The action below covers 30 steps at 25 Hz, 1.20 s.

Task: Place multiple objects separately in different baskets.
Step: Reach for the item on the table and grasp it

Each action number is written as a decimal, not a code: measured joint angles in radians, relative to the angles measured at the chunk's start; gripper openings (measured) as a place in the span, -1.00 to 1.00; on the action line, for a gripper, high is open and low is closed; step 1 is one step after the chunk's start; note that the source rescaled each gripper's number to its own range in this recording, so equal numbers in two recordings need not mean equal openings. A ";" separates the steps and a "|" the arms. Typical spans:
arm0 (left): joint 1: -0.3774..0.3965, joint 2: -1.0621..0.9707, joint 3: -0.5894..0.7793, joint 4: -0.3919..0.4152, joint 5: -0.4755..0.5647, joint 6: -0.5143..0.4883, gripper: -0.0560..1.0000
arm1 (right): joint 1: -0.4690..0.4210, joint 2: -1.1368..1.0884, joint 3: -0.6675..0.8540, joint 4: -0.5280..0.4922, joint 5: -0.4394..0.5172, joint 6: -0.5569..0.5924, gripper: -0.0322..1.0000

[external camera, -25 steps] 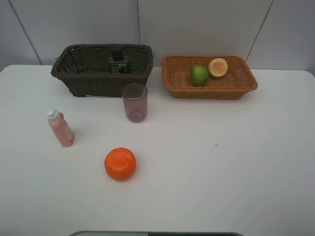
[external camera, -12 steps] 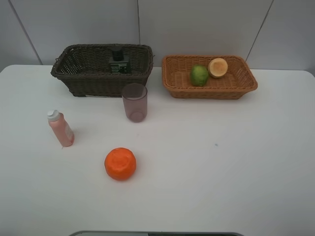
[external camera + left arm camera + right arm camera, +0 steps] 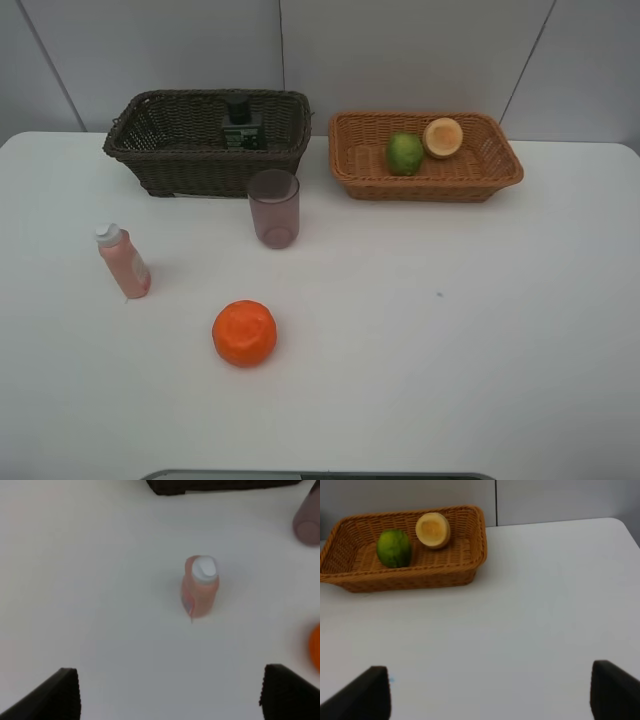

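Fingers (image 3: 52,697) of the left gripper (image 3: 170,695) stand wide apart with nothing between them. The left wrist view looks down on the pink white-capped bottle (image 3: 200,586), which stands upright on the white table (image 3: 450,350), clear of both fingertips. The right gripper (image 3: 490,695) also has its fingers (image 3: 615,692) spread and empty over bare tabletop, well apart from the light orange-tan basket (image 3: 410,577).

In the high view neither arm shows. The pink bottle sits at the left of the frame, leaning slightly, and any print on it is too small to read. The translucent pinkish cup (image 3: 274,208) stands upright left of centre, just in front of the dark brown basket (image 3: 150,165) in the upper left. Inside that basket, against its far wall, stands the dark flat pump bottle (image 3: 240,125); it carries a greenish label, but the writing is too blurred to read. The orange round fruit (image 3: 244,333) lies alone on the table at lower left of centre. The tan basket in the upper right holds the green lime (image 3: 405,153) and the pale yellow-tan round item, close beside each other.
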 joint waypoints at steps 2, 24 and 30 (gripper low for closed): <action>0.000 0.117 -0.018 0.000 -0.016 0.002 0.85 | 0.000 0.000 0.000 0.000 0.000 0.000 0.40; -0.188 0.821 -0.114 0.033 -0.293 -0.248 0.85 | 0.000 0.000 0.000 0.000 0.000 0.000 0.40; -0.195 0.876 -0.115 0.041 -0.311 -0.300 0.85 | 0.000 0.000 0.000 0.000 0.000 0.000 0.40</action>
